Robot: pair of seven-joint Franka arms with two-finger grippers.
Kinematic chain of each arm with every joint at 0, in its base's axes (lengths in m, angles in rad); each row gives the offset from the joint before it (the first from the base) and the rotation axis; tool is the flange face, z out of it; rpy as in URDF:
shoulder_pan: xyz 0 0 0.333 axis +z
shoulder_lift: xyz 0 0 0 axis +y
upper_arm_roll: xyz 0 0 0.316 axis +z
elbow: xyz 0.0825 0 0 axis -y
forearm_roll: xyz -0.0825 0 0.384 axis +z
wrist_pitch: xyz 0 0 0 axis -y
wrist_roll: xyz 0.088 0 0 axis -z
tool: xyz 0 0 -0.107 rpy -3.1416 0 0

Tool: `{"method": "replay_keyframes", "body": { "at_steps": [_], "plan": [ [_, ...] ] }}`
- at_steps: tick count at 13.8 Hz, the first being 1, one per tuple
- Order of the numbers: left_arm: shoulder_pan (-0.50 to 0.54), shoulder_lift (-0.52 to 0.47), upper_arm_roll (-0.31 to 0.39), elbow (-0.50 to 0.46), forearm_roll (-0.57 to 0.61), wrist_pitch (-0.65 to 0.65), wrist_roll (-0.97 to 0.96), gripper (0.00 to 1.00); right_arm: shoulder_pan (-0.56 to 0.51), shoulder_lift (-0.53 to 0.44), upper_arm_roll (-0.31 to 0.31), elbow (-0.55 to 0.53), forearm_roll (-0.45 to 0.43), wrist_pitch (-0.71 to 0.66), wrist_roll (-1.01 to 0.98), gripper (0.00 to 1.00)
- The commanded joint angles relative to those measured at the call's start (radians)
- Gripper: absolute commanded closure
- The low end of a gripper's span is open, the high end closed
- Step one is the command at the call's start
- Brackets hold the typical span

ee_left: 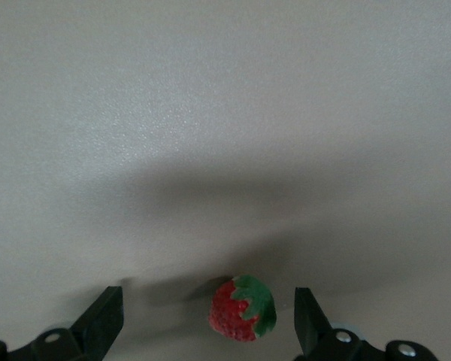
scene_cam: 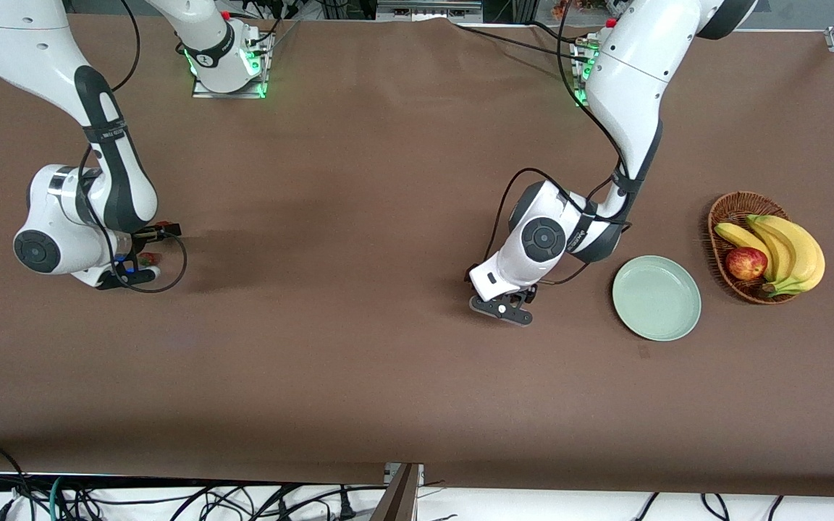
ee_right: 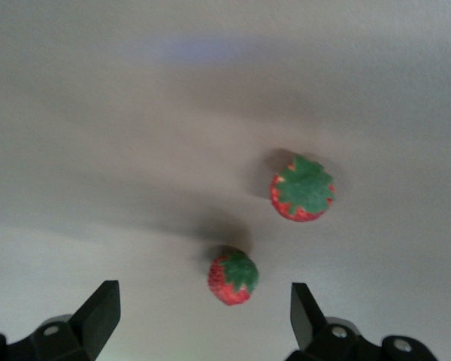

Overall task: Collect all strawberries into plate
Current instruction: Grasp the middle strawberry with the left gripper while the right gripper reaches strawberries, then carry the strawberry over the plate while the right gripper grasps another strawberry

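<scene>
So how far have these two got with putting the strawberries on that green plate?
Nothing is done: the plate holds no berries. In hand: the left claw is open around one strawberry lying on the table; the right claw is open over two more, one between its fingers, the other beside it. Left to do: grasping and carrying all three.

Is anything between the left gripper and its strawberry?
Nothing visible. The left gripper is open with the strawberry lying on the table between its fingers. The plate sits beside it, toward the basket.
</scene>
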Motion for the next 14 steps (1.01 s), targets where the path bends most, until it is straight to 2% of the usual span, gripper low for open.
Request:
{"method": "replay_keyframes", "body": {
  "at_steps": [1, 3, 4, 5, 6, 7, 9, 10, 11, 12, 14],
  "plan": [
    [-0.014, -0.026, 0.013, -0.031, -0.002, 0.006, -0.004, 0.14, 0.0, -0.054, -0.009, -0.102, 0.009, 0.073, -0.03, 0.0],
    [-0.024, -0.029, 0.013, -0.032, -0.002, 0.006, -0.004, 0.17, 0.0, -0.061, -0.009, -0.136, 0.009, 0.11, -0.03, 0.0],
    [-0.027, -0.031, 0.013, -0.032, -0.002, 0.003, -0.004, 0.28, 0.0, -0.061, -0.009, -0.142, 0.01, 0.116, -0.03, 0.0],
    [-0.03, -0.031, 0.013, -0.032, -0.002, 0.0, -0.004, 0.46, 0.0, -0.059, -0.009, -0.142, 0.01, 0.119, -0.03, 0.0],
    [-0.03, -0.029, 0.013, -0.032, -0.002, 0.002, -0.004, 0.65, 0.0, -0.059, -0.009, -0.142, 0.009, 0.12, -0.03, 0.03],
    [-0.032, -0.031, 0.014, -0.031, -0.002, 0.0, 0.002, 0.78, 0.0, -0.058, -0.009, -0.142, 0.009, 0.124, -0.03, 0.11],
    [-0.03, -0.043, 0.019, -0.031, -0.002, -0.003, 0.006, 0.86, 0.0, -0.051, -0.009, -0.142, 0.009, 0.136, -0.032, 0.25],
    [-0.026, -0.052, 0.02, -0.031, 0.0, -0.009, 0.006, 0.91, 0.0, -0.048, -0.009, -0.142, 0.01, 0.14, -0.038, 0.28],
    [-0.023, -0.067, 0.022, -0.031, 0.0, -0.029, 0.006, 1.0, -0.002, -0.045, -0.009, -0.142, 0.009, 0.142, -0.044, 0.28],
    [-0.015, -0.086, 0.03, -0.022, 0.003, -0.081, 0.008, 1.0, -0.011, -0.041, -0.009, -0.142, 0.009, 0.143, -0.045, 0.29],
    [0.018, -0.136, 0.048, -0.012, 0.058, -0.151, 0.032, 1.0, -0.014, -0.039, -0.009, -0.142, 0.009, 0.143, -0.045, 0.48]
  ]
}}
